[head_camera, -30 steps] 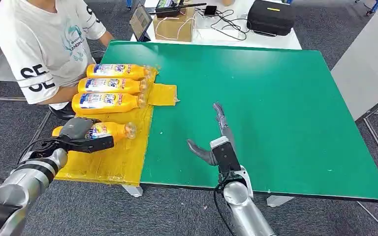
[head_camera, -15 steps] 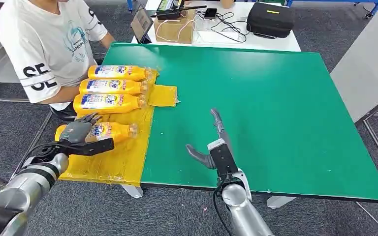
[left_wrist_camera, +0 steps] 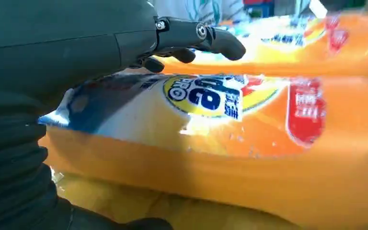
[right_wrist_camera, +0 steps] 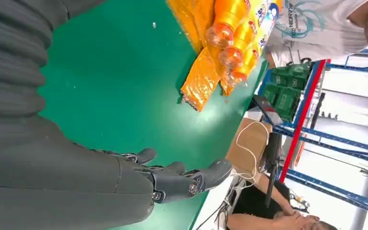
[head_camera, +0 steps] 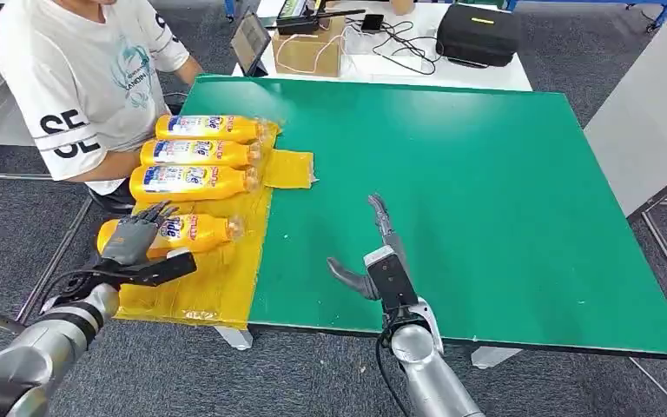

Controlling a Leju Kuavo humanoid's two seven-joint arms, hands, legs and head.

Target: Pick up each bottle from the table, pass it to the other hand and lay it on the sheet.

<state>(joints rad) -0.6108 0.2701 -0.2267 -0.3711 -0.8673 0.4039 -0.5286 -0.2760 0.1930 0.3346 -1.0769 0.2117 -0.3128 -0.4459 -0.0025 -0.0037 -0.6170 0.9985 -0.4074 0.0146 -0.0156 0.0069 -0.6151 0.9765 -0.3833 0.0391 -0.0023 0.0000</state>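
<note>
From the head view, I judge the step in hand to be the release: the fourth bottle (head_camera: 187,230) lies on its side on the yellow sheet (head_camera: 217,278), nearest me in a row with three other bottles (head_camera: 195,155) already laid there. My left hand (head_camera: 135,236) sits over its base end with the fingers spread, apparently no longer clasping it, though from this angle I cannot be sure whether the fingertips touch the label. My right hand (head_camera: 380,252) hovers empty high over the green table (head_camera: 504,191), fingers stretched forward, thumb out to the side, well apart from the sheet. A person in a white shirt (head_camera: 78,78) sits at the far left corner, just beside the row.

In the left wrist view, the bottle (left_wrist_camera: 230,143) runs across close under my left hand (left_wrist_camera: 100,52); my fingers (left_wrist_camera: 215,38) reach out above it, straightened, not wrapped around it. I take that hand as open, holding nothing.

In the right wrist view, my right hand (right_wrist_camera: 139,179) hangs over the bare green surface with fingers loosely extended and nothing in them; the bottle caps (right_wrist_camera: 225,45) and sheet edge lie well beyond.

Next, I think, the left hand should lift clear without rolling the bottle against its neighbour.
</note>
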